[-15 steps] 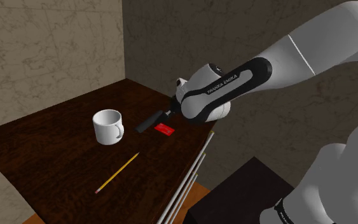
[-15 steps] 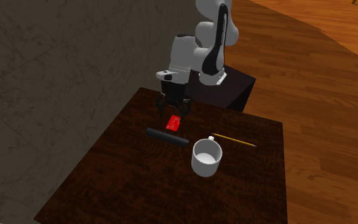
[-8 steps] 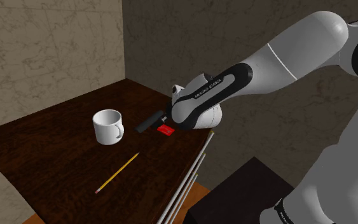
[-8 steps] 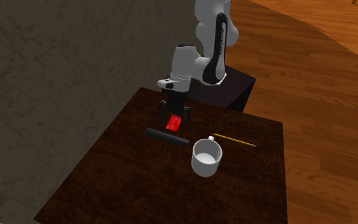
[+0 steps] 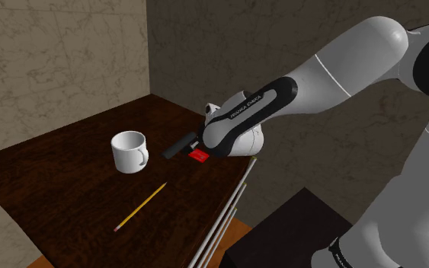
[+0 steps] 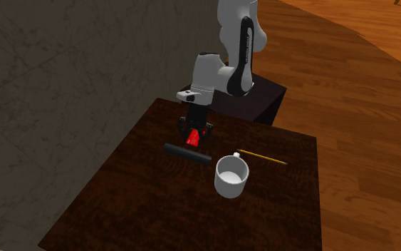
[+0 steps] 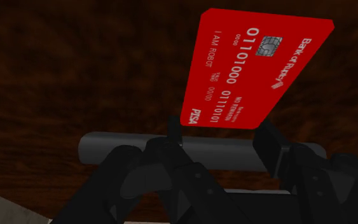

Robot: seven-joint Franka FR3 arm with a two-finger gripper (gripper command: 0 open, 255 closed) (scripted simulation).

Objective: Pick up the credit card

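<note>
The pincer [image 7: 220, 130] is pinching the red card [image 7: 254, 63] by its long edges near one end, one black finger on each side, and the rest of the card juts out beyond the fingertips over the dark worktop [image 7: 75, 63]. The white arm [image 5: 312, 80] reaches from the stand [image 5: 296, 228] up and towards the shoulder view's left, its wrist bent down so that the hand points at the worktop [image 5: 52, 175] near its far corner. In the second exterior view the pincer [image 6: 194, 135] hangs low with the card [image 6: 191, 137] tilted in it; whether the card touches the wood I cannot tell. A dark cylinder [image 6: 186, 152] lies just beside the card. A white mug [image 5: 129, 151] stands upright, apart from the card, mouth up. A yellow pencil [image 5: 140, 206] lies flat near the mug.
</note>
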